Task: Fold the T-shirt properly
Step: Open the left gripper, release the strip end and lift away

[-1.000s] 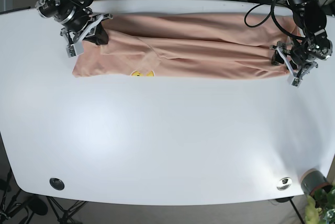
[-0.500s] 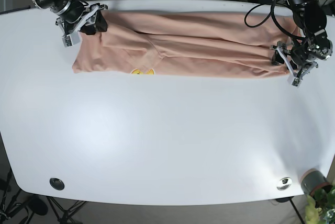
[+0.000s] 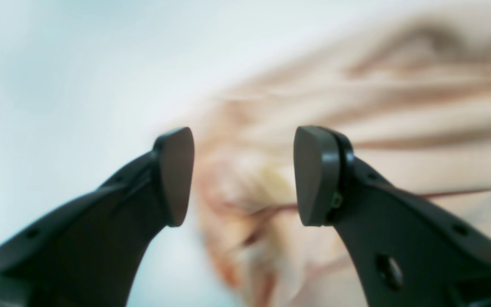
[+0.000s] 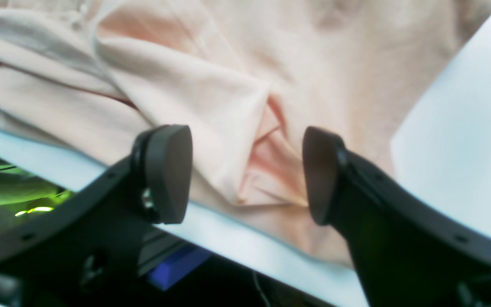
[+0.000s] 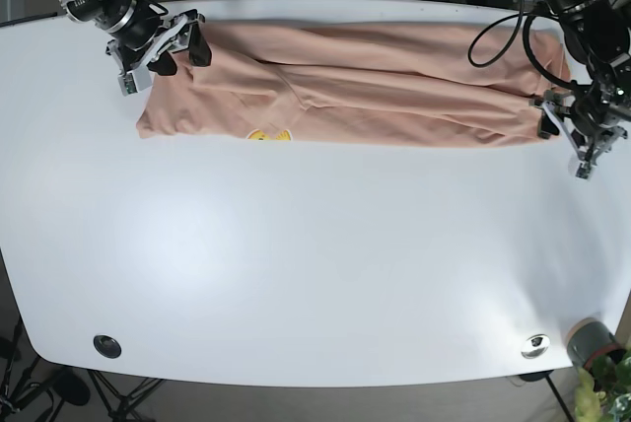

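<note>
At the T-shirt's (image 5: 345, 87) ends, both wrist views alone show spread fingers (image 3: 177, 175) (image 4: 166, 172) holding nothing.

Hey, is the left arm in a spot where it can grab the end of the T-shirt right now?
Probably yes. The left gripper is open and sits just off the T-shirt at its end, above the table. Nothing lies between its fingers and the bunched fabric.

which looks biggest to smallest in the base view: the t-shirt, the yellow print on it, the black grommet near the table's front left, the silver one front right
1. T-shirt, by far the largest.
2. Yellow print, only partly showing at the fold's edge.
3. Black grommet and silver grommet: they look about alike, so I won't rank them.
</note>
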Robot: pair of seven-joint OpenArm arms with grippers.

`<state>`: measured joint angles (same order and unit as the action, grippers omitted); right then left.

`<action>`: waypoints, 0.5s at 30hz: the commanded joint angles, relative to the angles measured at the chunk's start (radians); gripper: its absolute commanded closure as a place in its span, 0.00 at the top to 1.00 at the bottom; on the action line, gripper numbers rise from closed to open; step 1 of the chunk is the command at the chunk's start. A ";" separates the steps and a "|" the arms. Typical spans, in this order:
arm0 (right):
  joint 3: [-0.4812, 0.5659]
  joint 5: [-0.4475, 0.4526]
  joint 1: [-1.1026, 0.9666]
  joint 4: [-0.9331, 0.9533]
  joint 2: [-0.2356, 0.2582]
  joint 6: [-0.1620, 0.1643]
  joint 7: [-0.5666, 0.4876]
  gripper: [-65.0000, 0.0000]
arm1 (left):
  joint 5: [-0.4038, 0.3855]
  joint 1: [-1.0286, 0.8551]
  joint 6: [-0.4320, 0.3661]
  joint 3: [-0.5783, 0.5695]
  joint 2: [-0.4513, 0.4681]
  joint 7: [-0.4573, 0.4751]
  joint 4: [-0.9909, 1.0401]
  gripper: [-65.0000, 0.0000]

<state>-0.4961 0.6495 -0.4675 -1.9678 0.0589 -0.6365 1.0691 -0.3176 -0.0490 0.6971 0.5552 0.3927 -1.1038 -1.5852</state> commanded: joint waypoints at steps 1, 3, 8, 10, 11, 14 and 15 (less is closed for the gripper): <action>0.027 0.056 0.014 -0.015 0.009 -0.010 -0.014 0.60 | -0.051 0.010 0.001 0.015 0.018 -0.016 -0.082 0.54; 0.064 0.068 0.019 -0.015 0.009 -0.007 -0.014 0.60 | -0.088 -0.001 0.001 0.016 0.019 -0.039 -0.122 0.54; 0.146 0.045 0.046 -0.014 0.006 -0.004 -0.014 0.60 | -0.104 -0.104 0.001 0.018 0.016 -0.052 -0.218 0.53; 0.172 0.023 0.049 -0.014 0.005 -0.004 -0.016 0.60 | -0.108 -0.144 0.001 0.018 0.013 -0.048 -0.248 0.53; 0.195 0.000 0.057 -0.014 0.005 -0.004 -0.019 0.60 | -0.110 -0.174 0.001 0.015 0.012 -0.032 -0.264 0.53; 0.224 -0.044 0.063 -0.014 0.005 -0.004 -0.022 0.60 | -0.105 -0.236 0.001 0.016 -0.018 0.031 -0.284 0.53; 0.227 -0.063 0.063 -0.014 0.005 -0.003 -0.022 0.60 | -0.102 -0.260 0.001 0.016 -0.031 0.069 -0.287 0.53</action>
<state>-0.2653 0.5880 -0.4091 -1.9659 0.0566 -0.6334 1.0702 -0.4133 -0.2935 0.6975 0.5655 0.3595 -1.0855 -1.8496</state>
